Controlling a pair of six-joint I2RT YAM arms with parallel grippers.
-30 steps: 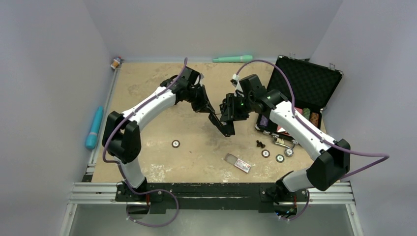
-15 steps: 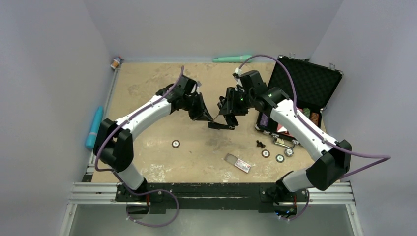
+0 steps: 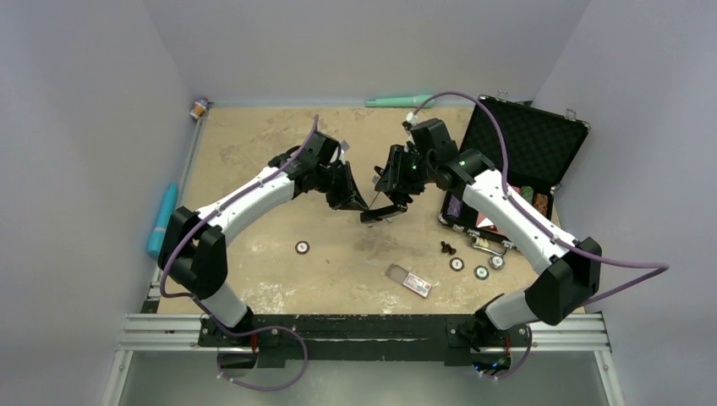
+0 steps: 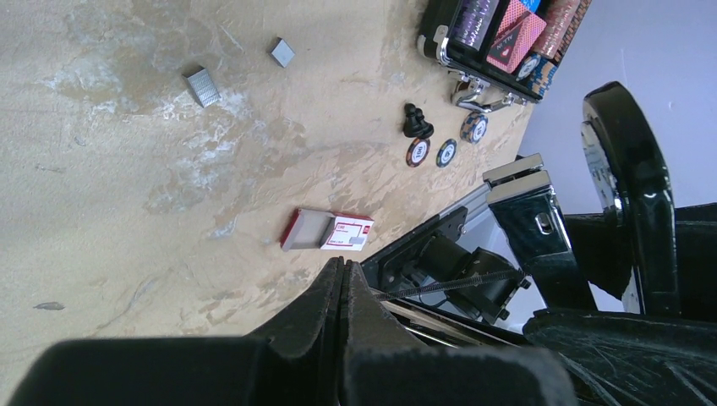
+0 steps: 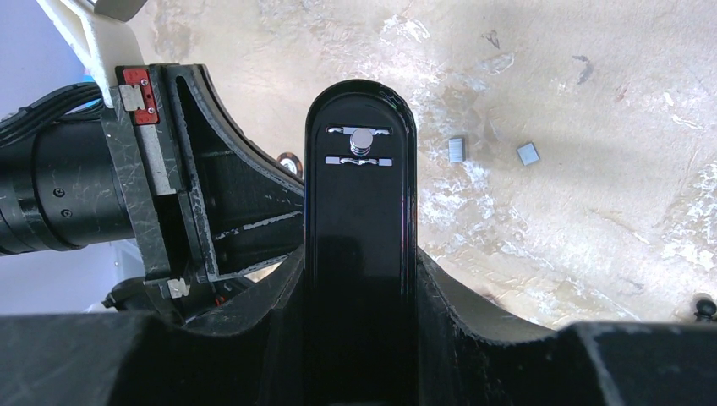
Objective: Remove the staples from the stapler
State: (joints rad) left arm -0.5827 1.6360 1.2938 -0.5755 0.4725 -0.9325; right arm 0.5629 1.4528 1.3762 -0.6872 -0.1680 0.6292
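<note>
1. Seen clamped across its sides by the right gripper (image 3: 394, 188): glossy black metal stapler (image 5: 359, 237), aloft over the middle of the tan wooden table (image 3: 254, 161), magazine swung open with the spring exposed.
2. Left gripper (image 4: 342, 275): pads pressed fully together, tips at the open magazine. Cannot tell whether anything thin is pinched.
3. Lying flat on the table near its middle, below both grippers: silvery-grey metal staple strips (image 4: 201, 87), second strip (image 4: 281, 52) near the first, apart from it.
4. Handling, judged: strips very light, thin, low to the surface and likely to snap into bits, so best pinched across the long edges. Stapler stiff, slick and fairly heavy, so best held mid-body.
5. Counted: one stapler; two staple strips out, contents of the magazine hidden; four round white-rimmed poker chips (image 3: 302, 247), one alone and three toward the table's right edge; one red-and-white staple box (image 3: 408, 281) toward the near edge.
</note>
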